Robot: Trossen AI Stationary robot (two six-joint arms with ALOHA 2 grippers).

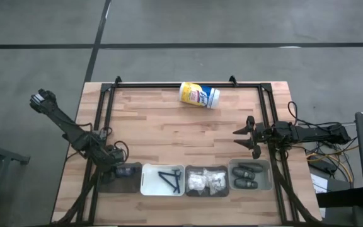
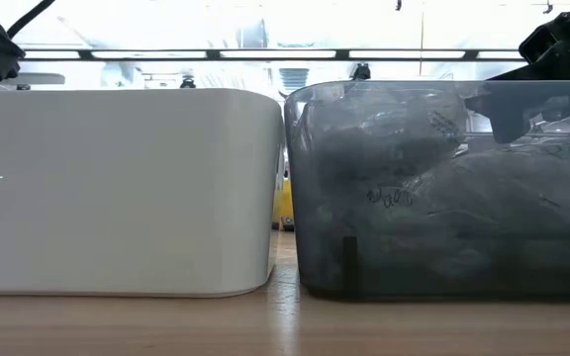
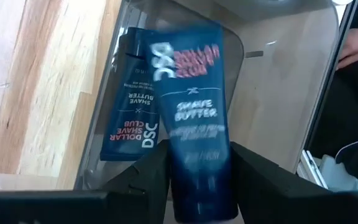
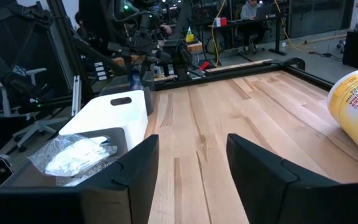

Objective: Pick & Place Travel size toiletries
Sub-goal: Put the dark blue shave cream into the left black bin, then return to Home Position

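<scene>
In the left wrist view a dark blue tube (image 3: 194, 112) labelled shave butter stands between my left gripper's (image 3: 199, 168) fingers, over a dark bin (image 3: 272, 93). A second such tube (image 3: 129, 118) lies flat on the bin's floor. From above, my left gripper (image 1: 123, 170) is over the leftmost bin at the near edge. My right gripper (image 1: 244, 140) is open and empty above bare wood on the table's right (image 4: 191, 155). Thin dark razors (image 1: 171, 180), white packets (image 1: 207, 181) and dark pods (image 1: 246, 176) lie in the other bins. My left gripper pinches the blue tube between its two fingers at the end nearest them (image 3: 197, 186). The fingers come from above, pointing down into the bin. The tube reaches down beyond the fingertips, clear of the bin's floor and partly over the lying tube.
A yellow-and-white canister (image 1: 199, 95) with a blue label lies on its side near the far edge, also in the right wrist view (image 4: 356, 106). A black frame (image 1: 188, 85) runs round the table. The white bin (image 2: 117, 188) and a dark translucent bin (image 2: 443, 188) fill the low view.
</scene>
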